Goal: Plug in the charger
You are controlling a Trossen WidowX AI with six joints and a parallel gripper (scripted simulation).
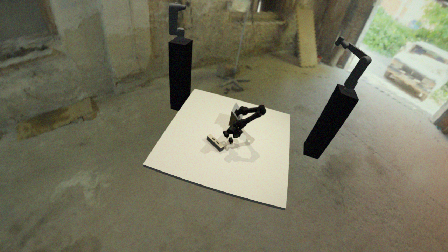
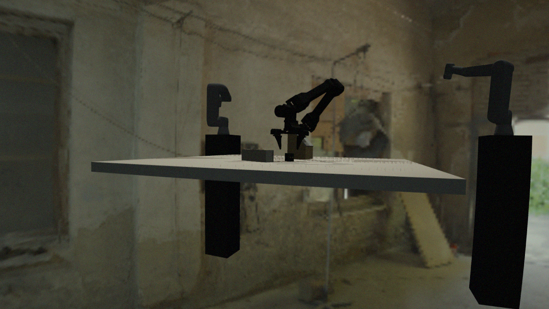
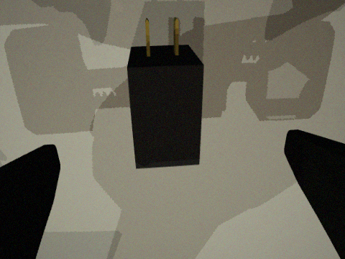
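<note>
The black charger (image 1: 230, 140) (image 2: 289, 157) (image 3: 166, 115) lies on the table. In the wrist view its two gold prongs point toward the top of the frame. My gripper (image 1: 231, 135) (image 2: 289, 149) (image 3: 175, 149) is open and empty and points down above the charger. In the wrist view the fingers stand wide apart, one on each side of the charger's rear end, with gaps on both sides. The power strip (image 1: 215, 141) (image 2: 256, 155) lies beside the charger, with two dark outlets showing on its pale top in the top view. The strip is not in the wrist view.
The white table (image 1: 188, 156) (image 2: 268, 178) bears everything. A wedge-shaped mount (image 2: 306, 152) stands behind the charger at my arm's base. Two other arms stand off the table on black pedestals (image 1: 180, 75) (image 1: 331, 122) (image 2: 222, 215) (image 2: 501, 215).
</note>
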